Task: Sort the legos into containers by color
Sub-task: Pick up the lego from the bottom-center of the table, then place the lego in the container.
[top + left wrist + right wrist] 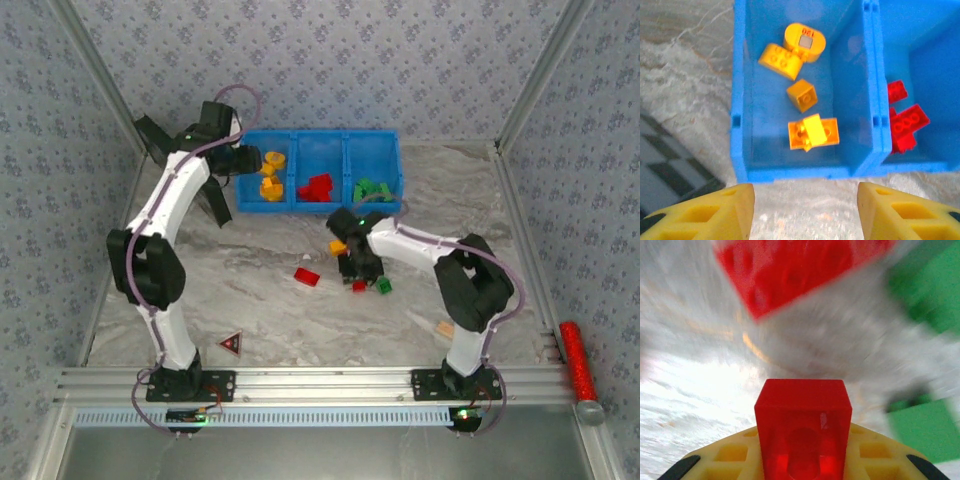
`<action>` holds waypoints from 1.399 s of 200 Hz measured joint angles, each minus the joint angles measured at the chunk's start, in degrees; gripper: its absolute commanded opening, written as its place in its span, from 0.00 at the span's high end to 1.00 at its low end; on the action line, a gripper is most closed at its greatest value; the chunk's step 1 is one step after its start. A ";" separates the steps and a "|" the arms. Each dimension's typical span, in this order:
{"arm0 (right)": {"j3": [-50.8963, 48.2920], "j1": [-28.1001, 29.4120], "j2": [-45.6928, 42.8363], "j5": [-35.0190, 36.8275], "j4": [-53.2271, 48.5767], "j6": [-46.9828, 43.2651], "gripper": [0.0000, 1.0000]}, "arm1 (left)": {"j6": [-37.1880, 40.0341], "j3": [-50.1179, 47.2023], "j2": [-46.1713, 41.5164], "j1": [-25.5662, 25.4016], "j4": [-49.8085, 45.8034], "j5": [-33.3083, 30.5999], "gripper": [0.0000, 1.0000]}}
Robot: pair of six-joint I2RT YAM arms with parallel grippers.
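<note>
Top external: blue bin [320,134] at the far side of the table [270,320], three compartments side by side. Orange bricks [270,176] in the left one, red bricks [318,187] in the middle, green bricks [368,190] in the right.
Loose on table: flat red brick [307,277], green brick [384,286] and orange brick [337,247], all in front of the bin, close around the right arm's tip.
Left gripper [805,210]: over the table just in front of the bin's left compartment. Fingers [715,212] spread, nothing between them (marble under the gap).
Left wrist: oval orange piece [805,42] at the far end of that compartment, three more orange bricks nearer.
Right gripper [802,440]: low among the loose bricks, pinching a small red brick [802,405] between its yellow fingers. Resting on the table or lifted: cannot tell.
Right wrist: blurred (red shape ahead, green shapes to the right).
In the way: right arm [420,240] covers part of the loose bricks from above; the orange brick sits just beside it.
Other stuff: black panel [215,200] left of the bin, partly behind the left arm [165,210]. Triangle marker [231,344] near the left base. Tan block [444,328] half hidden by the right arm. Red rod [577,360] on the right rail.
</note>
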 measured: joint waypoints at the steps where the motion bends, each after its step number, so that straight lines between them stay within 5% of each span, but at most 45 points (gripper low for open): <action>1: 0.52 -0.26 -0.02 0.15 -0.17 -0.28 0.78 | 0.02 -0.15 -0.17 0.00 -0.02 0.00 0.44; 49: 23.87 -6.60 4.24 3.69 -1.25 -11.43 0.78 | -0.74 -14.47 -12.81 -0.02 -0.87 0.15 0.44; 96: 48.26 -7.19 22.51 5.51 -0.24 -20.09 0.77 | -3.50 -26.67 -22.77 -1.18 -2.10 0.72 0.43; 129: 62.18 -6.82 34.47 5.55 -0.96 -24.06 0.74 | -7.67 -33.00 -25.62 -7.43 -2.03 1.14 0.43; 179: 65.05 -6.47 39.89 5.70 -0.63 -27.56 0.67 | -16.28 -37.40 -24.17 -17.07 -0.55 1.95 0.42; 280: 60.17 -4.59 39.47 6.75 3.32 -32.26 0.37 | -35.15 -37.83 -12.22 -24.24 2.51 4.55 0.40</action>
